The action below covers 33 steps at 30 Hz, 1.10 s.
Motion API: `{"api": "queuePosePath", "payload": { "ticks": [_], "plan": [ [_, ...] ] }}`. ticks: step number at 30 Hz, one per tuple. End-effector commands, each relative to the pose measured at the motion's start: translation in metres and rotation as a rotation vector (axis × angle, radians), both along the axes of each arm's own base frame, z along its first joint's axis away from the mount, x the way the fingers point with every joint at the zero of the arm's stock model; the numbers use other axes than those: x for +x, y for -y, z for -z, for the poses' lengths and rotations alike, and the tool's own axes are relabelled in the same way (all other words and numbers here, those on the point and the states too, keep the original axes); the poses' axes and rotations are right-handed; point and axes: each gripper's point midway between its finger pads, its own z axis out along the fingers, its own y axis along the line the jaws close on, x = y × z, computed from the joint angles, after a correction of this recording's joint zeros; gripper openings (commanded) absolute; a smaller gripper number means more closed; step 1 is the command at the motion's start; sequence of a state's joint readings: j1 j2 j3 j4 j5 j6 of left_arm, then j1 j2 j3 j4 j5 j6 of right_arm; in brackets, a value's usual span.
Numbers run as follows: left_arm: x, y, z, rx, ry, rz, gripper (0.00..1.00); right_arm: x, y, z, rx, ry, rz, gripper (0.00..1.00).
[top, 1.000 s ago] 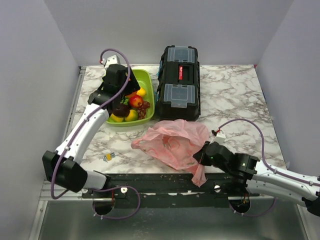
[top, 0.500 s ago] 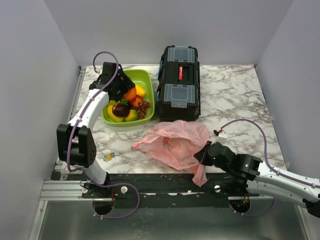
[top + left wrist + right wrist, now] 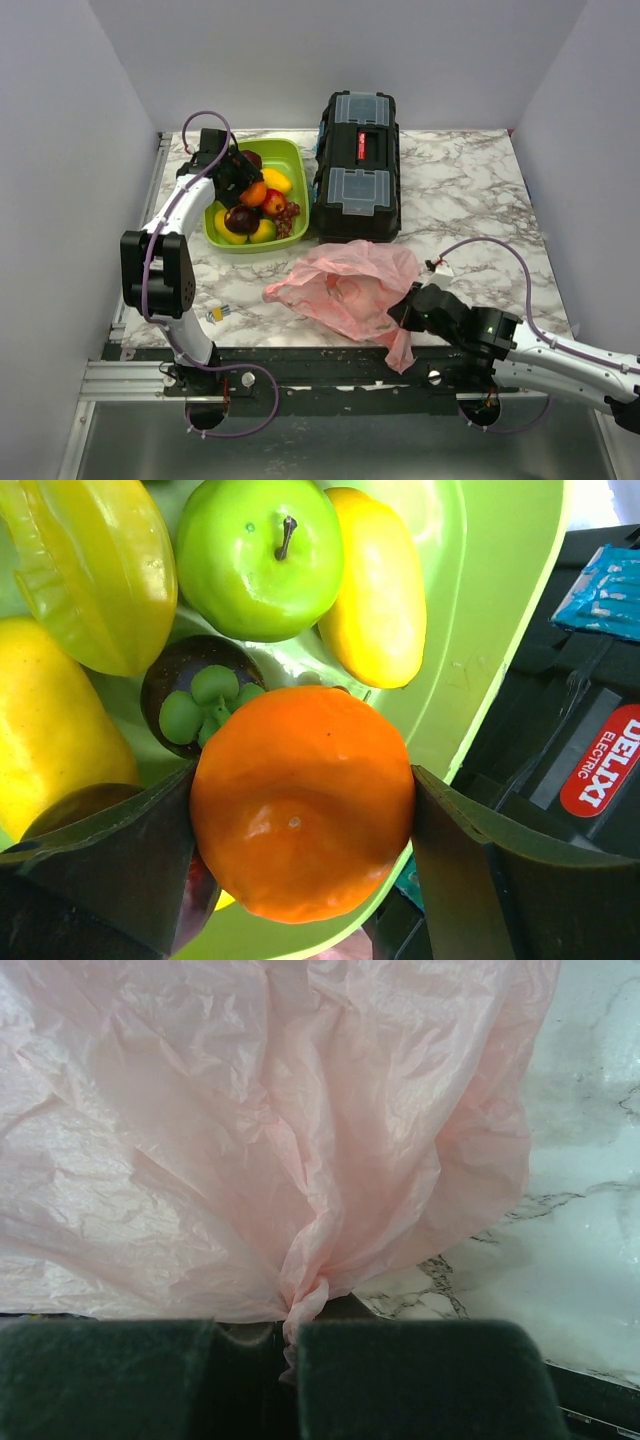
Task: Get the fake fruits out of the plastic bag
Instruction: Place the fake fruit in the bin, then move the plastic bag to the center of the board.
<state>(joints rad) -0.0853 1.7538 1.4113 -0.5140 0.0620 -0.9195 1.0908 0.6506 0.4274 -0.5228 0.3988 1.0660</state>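
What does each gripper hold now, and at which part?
The left gripper clamps the orange by its two sides. The right gripper pinches a gathered fold of the pink bag.

The orange (image 3: 300, 800) is smooth, glossy plastic; the green apple (image 3: 260, 555) at its 12 o'clock shines likewise. The lime-green tray (image 3: 500, 600) is smooth plastic. The plastic bag (image 3: 250, 1110) is thin, crinkled, translucent film. The tabletop (image 3: 590, 1210) looks like polished marble; the toolbox (image 3: 358, 205) matt black plastic.
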Motion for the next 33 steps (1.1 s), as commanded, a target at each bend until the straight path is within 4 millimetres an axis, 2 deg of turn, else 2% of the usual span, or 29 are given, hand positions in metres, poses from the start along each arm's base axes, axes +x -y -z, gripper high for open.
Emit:
{"api": "queuePosePath", "payload": {
  "ticks": [1,7,12,15,18,22,25,28,30,33],
  "plan": [
    [0.001,0.001,-0.017,-0.008,0.045,0.021,0.78,0.003,0.001,-0.011,0.019,0.021,0.020,0.01],
    [-0.003,-0.003,-0.030,0.014,0.072,0.014,0.95,0.002,0.003,-0.010,0.025,0.020,0.020,0.01],
    [-0.006,-0.004,-0.047,0.024,0.109,0.023,0.96,0.002,0.003,-0.010,0.023,0.022,0.021,0.01],
    [-0.011,0.004,-0.070,0.015,0.166,0.059,0.96,0.004,0.003,-0.011,0.020,0.027,0.023,0.01],
    [-0.021,0.020,-0.101,-0.002,0.236,0.112,0.96,0.008,0.007,-0.013,-0.001,0.041,0.047,0.01],
    [-0.047,0.056,-0.143,-0.013,0.360,0.251,0.96,0.016,0.021,-0.024,-0.047,0.064,0.123,0.01],
    [-0.075,0.085,-0.169,0.028,0.484,0.416,0.96,0.024,0.040,-0.033,-0.097,0.084,0.228,0.01],
    [-0.106,0.112,-0.184,0.068,0.609,0.595,0.95,0.030,0.061,-0.042,-0.128,0.097,0.346,0.01],
    [-0.123,0.119,-0.191,0.110,0.672,0.667,0.95,0.033,0.074,-0.053,-0.146,0.111,0.419,0.01],
    [-0.138,0.115,-0.196,0.209,0.738,0.706,0.95,0.037,0.096,-0.075,-0.173,0.144,0.532,0.01]
  ]
}}
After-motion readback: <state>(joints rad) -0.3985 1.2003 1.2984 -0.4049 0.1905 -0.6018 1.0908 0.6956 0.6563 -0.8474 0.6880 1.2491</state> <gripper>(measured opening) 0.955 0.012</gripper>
